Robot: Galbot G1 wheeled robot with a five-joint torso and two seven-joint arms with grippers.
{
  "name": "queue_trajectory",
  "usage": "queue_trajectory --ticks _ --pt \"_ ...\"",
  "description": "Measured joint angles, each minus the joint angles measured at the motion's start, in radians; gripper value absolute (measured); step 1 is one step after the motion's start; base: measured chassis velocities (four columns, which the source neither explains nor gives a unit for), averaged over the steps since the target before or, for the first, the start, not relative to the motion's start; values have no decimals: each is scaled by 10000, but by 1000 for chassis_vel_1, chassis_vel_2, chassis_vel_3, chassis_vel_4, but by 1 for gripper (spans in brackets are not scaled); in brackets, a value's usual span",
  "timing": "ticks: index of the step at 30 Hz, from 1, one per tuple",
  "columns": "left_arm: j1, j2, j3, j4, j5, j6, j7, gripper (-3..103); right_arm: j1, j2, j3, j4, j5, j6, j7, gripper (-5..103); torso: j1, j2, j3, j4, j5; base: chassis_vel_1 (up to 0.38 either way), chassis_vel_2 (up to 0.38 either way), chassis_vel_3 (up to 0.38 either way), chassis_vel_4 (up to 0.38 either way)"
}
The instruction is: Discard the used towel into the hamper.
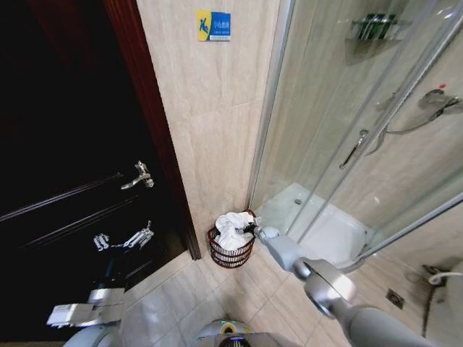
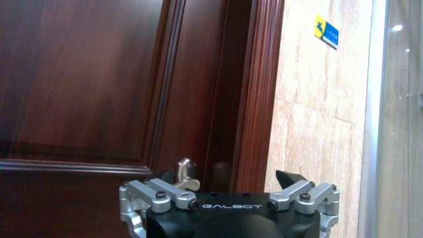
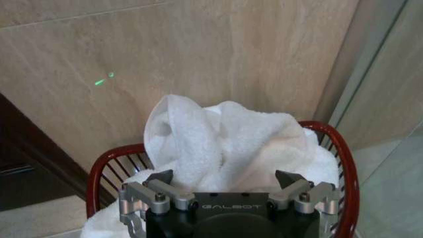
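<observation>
Drop step, judging by the layout: towel (image 3: 225, 139) is piled in the hamper (image 1: 231, 254), heaped above its rim, some draped over the edge. Right claw (image 3: 225, 179) sits just above the hamper's rim, jaws wide, gripping nothing, towel just beyond its tips. Next move likely calls for a straight lift clear without snagging cloth. Left claw (image 2: 233, 181) idles wide by the door (image 2: 99, 99), well apart from the hamper.

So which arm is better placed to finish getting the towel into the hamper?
The right. The right gripper hangs directly over the hamper, jaws open, with the towel heaped in it just ahead. The left gripper is off by the dark door, facing away from the hamper.
</observation>
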Motion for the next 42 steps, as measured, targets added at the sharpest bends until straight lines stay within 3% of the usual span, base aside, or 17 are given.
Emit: queue_trajectory --ticks 4,13,18,19,22,23,27,33,36,42 --pt "0 0 0 0 -1 0 0 100 -482 -450 79 819 2 57 76 100 -1 0 0 -1 0 0 0 0 0" --pt "0 0 1 0 0 0 1 100 -2211 -2544 531 5209 784 -448 109 100 -3 1 -1 -2 0 0 0 0 0" --pt "0 1 1 0 0 1 8 100 -4056 -3354 1857 8435 979 -366 703 100 -3 2 -2 3 3 0 0 0 0" --pt "0 1 1 0 0 1 8 100 -4056 -3354 1857 8435 979 -366 703 100 -3 2 -2 3 3 0 0 0 0" --pt "2 0 0 0 0 0 0 100 -5618 -3716 3167 10767 815 -211 1159 100 -3 3 -2 -3 4 0 0 0 0" --pt "2 0 0 0 0 0 0 100 -5618 -3716 3167 10767 815 -211 1159 100 -3 3 -2 -3 4 0 0 0 0" --pt "2 0 -1 0 0 1 -1 100 -7436 -3986 5224 13532 410 206 1808 100 -3 3 -2 -1 1 0 0 0 0" --pt "0 -1 0 0 0 1 0 100 -8997 -4058 6906 16262 453 302 2781 100 -4 3 -3 -1 -1 0 0 0 0" --pt "0 0 0 0 0 1 1 100 -9736 -3816 7819 17791 498 -14 3289 100 -3 3 -2 2 0 0 0 0 0" --pt "0 0 1 0 0 0 1 100 -11094 -3082 8730 19675 361 -16 3478 100 -2 3 -2 -1 -2 0 0 0 0"
